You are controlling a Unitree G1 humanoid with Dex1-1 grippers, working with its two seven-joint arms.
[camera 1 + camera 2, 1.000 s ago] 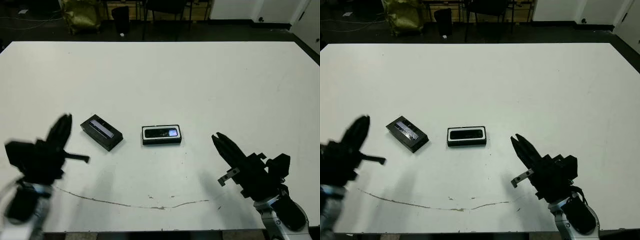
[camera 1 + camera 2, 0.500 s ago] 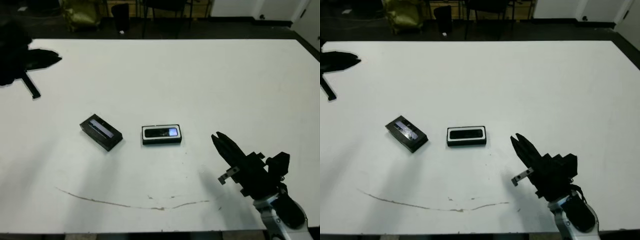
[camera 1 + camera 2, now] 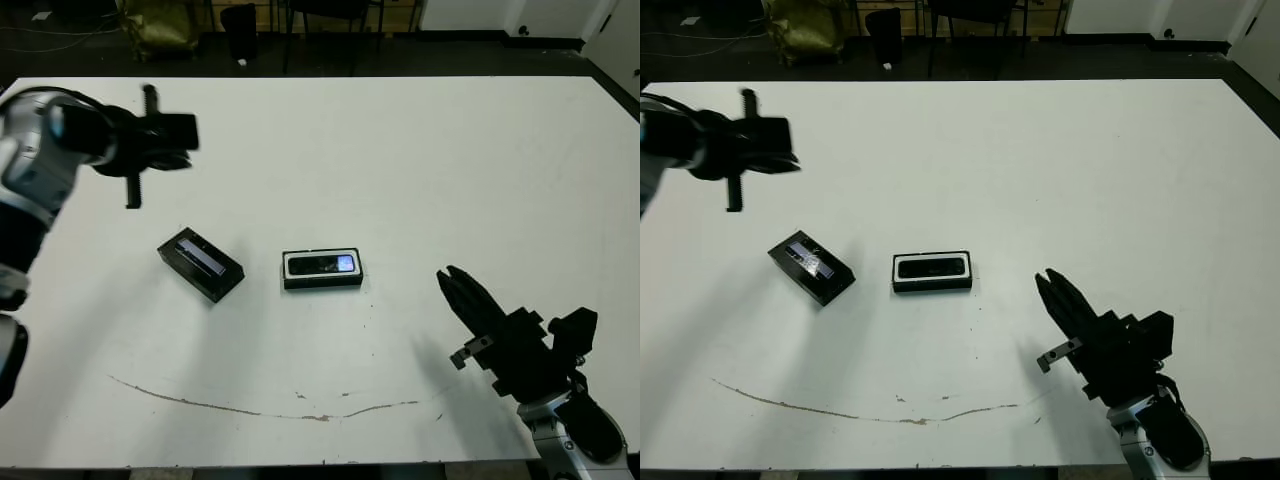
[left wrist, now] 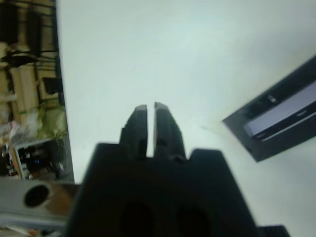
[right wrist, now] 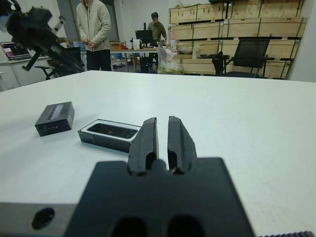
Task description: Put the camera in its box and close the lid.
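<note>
The slim black camera lies inside the box, a white-lined tray at mid-table, its bluish screen at the right end. The lid, black with a shiny strip, lies angled on the table to the left of the box, apart from it. My left gripper hovers blurred above the table beyond the lid, shut and holding nothing; its wrist view shows the lid off to one side. My right gripper sits low at the front right, shut and empty, pointing toward the box and lid.
A thin brown mark runs across the table near the front edge. Chairs and a yellow bag stand beyond the far edge. Two people stand by desks far behind the table in the right wrist view.
My left arm swung from low at the front left, up past the far left edge, to above the table beyond the lid. The right gripper drifted slightly right. Box and lid stayed put.
</note>
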